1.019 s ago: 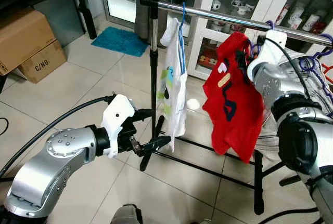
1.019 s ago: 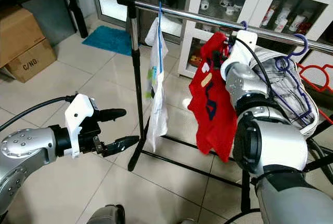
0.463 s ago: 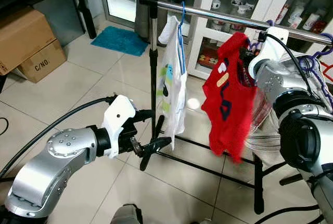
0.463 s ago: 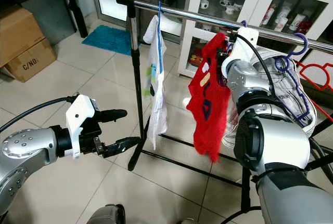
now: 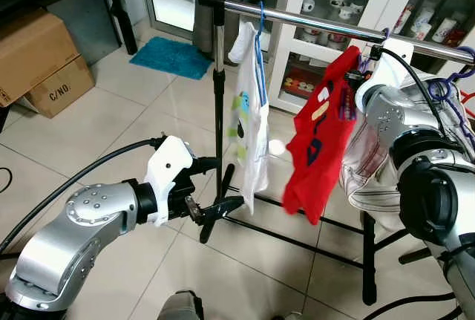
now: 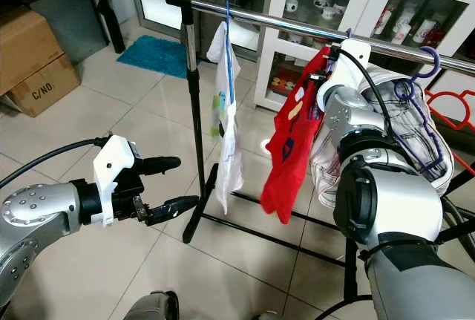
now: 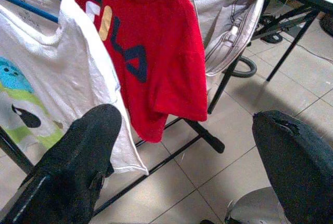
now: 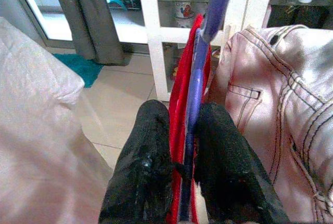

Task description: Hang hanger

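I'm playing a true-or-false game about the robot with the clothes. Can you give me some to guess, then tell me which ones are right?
1. The right tool is shut on the purple hanger that carries the red shirt. True.
2. The left tool is holding the white shirt. False: it is open, low beside the rack pole, holding nothing.
3. The white shirt hangs from the rail on a blue hanger. True.
4. The red shirt lies on the floor. False: it is up by the rail, swung out at a slant.
5. The cardboard boxes are on the robot's right. False: they are on its left.
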Controlling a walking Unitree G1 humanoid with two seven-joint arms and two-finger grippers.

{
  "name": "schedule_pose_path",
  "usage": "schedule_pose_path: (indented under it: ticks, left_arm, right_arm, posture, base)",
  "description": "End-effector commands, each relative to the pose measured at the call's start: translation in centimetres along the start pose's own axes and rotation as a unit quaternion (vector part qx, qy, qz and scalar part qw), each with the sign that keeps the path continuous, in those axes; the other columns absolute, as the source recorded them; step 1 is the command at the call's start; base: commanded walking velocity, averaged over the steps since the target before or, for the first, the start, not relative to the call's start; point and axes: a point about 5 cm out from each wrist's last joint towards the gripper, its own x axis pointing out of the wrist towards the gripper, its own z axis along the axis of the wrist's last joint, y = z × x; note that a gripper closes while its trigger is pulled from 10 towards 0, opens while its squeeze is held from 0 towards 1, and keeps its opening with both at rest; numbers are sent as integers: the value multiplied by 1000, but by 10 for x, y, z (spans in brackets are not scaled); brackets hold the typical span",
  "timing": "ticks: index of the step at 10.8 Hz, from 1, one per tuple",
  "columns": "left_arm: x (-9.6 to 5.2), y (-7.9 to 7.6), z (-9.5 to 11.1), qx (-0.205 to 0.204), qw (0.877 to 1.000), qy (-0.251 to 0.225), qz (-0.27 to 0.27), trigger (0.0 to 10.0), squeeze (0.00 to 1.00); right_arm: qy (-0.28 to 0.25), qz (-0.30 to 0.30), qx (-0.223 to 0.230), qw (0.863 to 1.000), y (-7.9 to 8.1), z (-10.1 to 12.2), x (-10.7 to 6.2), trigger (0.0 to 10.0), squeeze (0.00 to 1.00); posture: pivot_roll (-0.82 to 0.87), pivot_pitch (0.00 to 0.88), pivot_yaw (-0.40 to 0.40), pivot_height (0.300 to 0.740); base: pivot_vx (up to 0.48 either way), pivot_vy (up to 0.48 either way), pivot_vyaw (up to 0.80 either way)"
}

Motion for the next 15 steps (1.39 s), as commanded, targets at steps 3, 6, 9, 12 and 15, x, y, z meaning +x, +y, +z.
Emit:
schedule_pose_path:
  ticks: [3,6,9,12,15]
  left_arm:
    - [0,0,4,12,1000,1,-4,10000,0]
    - [0,1,4,15,1000,3,-4,10000,0]
    - [2,4,4,23,1000,-2,10,10000,0]
    - [9,4,-2,15,998,-21,64,10000,0]
    - [22,4,-14,7,995,-19,102,10000,0]
  right_arm:
    - [-1,-7,1,1000,0,3,0,0,0]
    - [-5,-11,-8,1000,-2,6,0,0,0]
    - [-25,-1,-24,999,-4,15,-1,0,0]
    - [-93,37,-61,993,-6,30,-3,0,0]
    - [-136,74,-76,985,-15,24,-8,0,0]
  posture:
    - [184,131,-42,740]
    - [184,127,-39,740]
    - [170,93,-39,740]
    - [126,0,-32,740]
    - [70,0,7,740]
  base:
    - [0,0,0]
    - [0,0,0]
    - [0,0,0]
    - [0,0,0]
    - [0,0,0]
